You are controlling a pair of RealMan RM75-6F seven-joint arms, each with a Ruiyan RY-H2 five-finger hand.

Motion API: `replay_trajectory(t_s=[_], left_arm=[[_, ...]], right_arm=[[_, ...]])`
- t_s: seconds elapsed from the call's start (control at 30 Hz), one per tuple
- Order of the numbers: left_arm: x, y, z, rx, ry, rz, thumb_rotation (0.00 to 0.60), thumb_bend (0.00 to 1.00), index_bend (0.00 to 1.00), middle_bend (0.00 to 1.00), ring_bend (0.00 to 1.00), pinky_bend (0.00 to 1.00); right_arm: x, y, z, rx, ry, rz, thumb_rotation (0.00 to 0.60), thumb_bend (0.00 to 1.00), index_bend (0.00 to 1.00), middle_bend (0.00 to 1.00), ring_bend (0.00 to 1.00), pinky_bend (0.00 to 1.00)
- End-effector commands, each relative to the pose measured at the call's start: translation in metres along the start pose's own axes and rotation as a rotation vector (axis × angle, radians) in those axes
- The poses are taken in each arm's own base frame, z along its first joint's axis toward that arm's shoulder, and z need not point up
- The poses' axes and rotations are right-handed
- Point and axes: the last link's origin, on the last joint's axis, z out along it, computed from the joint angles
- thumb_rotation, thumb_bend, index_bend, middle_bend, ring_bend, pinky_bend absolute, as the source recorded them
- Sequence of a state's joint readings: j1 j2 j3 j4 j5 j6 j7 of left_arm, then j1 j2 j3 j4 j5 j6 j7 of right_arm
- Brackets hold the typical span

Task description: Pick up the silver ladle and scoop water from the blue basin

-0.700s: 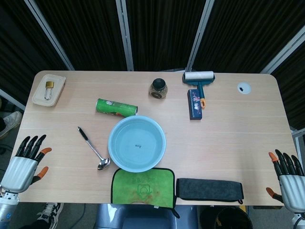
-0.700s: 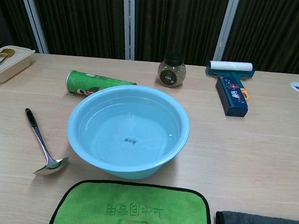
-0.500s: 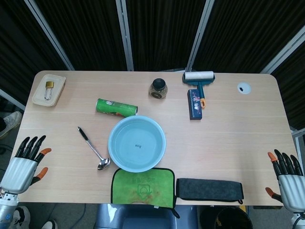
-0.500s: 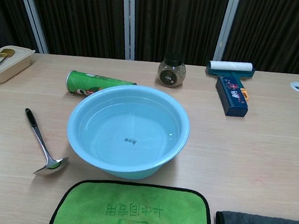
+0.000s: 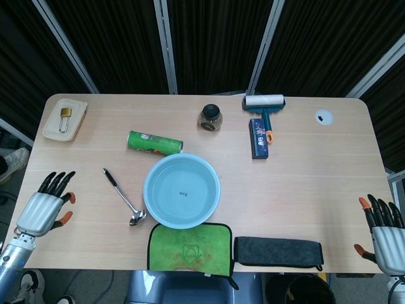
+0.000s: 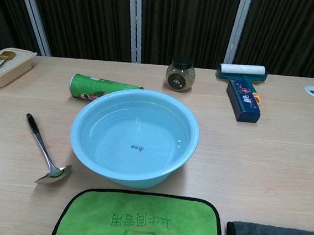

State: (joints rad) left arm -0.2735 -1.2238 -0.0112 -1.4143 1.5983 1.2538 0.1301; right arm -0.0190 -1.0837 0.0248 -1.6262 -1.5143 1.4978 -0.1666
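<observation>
The silver ladle (image 5: 124,198) (image 6: 43,152) lies flat on the table left of the blue basin (image 5: 152,179) (image 6: 86,116), its black handle pointing to the far left and its bowl near the front. The basin holds clear water. My left hand (image 5: 45,208) hovers over the table's front left corner, fingers apart and empty, well left of the ladle. My right hand (image 5: 382,229) is at the front right corner, fingers spread, holding nothing. Neither hand shows in the chest view.
A green chip can (image 5: 154,143) lies behind the basin. A jar (image 5: 211,117), a lint roller (image 5: 264,105) and a dark blue box (image 5: 258,138) stand further back. A tray with a padlock (image 5: 64,118) is far left. A green cloth (image 5: 188,247) and a dark towel (image 5: 278,251) lie at the front edge.
My left hand has moved inward and forward over the table's corner, toward the ladle. My right hand has shifted slightly. The ladle and basin have not moved.
</observation>
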Motion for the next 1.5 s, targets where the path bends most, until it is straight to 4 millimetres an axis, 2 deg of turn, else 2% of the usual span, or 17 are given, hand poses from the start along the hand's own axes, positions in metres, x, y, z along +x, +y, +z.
replay_trajectory(t_s=[0.03, 0.23, 0.53, 0.83, 1.13, 1.5], left_arm=[[-0.003, -0.009, 0.033, -0.001, -0.023, 0.006, 0.6, 0.3, 0.49, 0.0, 0.0, 0.0], [-0.012, -0.015, 0.068, -0.016, -0.045, -0.012, 0.6, 0.3, 0.51, 0.0, 0.0, 0.0], [-0.036, 0.009, 0.101, -0.095, -0.115, -0.004, 0.6, 0.31, 0.51, 0.0, 0.0, 0.0], [-0.051, 0.033, 0.119, -0.135, -0.137, 0.016, 0.6, 0.31, 0.52, 0.0, 0.0, 0.0], [-0.064, 0.04, 0.13, -0.12, -0.161, 0.045, 0.6, 0.31, 0.49, 0.0, 0.0, 0.0], [-0.07, 0.05, 0.143, -0.126, -0.165, 0.048, 0.6, 0.32, 0.46, 0.0, 0.0, 0.0]], right_arm=[[-0.002, 0.0, 0.004, -0.008, -0.008, -0.003, 0.6, 0.0, 0.0, 0.0, 0.0, 0.0], [-0.005, 0.004, 0.011, -0.033, -0.025, -0.008, 0.6, 0.0, 0.0, 0.0, 0.0, 0.0], [0.0, 0.009, 0.009, -0.053, -0.007, -0.002, 0.6, 0.0, 0.0, 0.0, 0.0, 0.0], [0.006, 0.014, 0.007, -0.056, 0.004, 0.018, 0.6, 0.0, 0.0, 0.0, 0.0, 0.0], [0.01, 0.018, 0.005, -0.057, 0.016, 0.033, 0.6, 0.0, 0.0, 0.0, 0.0, 0.0], [0.011, 0.02, 0.006, -0.06, 0.013, 0.037, 0.6, 0.0, 0.0, 0.0, 0.0, 0.0]])
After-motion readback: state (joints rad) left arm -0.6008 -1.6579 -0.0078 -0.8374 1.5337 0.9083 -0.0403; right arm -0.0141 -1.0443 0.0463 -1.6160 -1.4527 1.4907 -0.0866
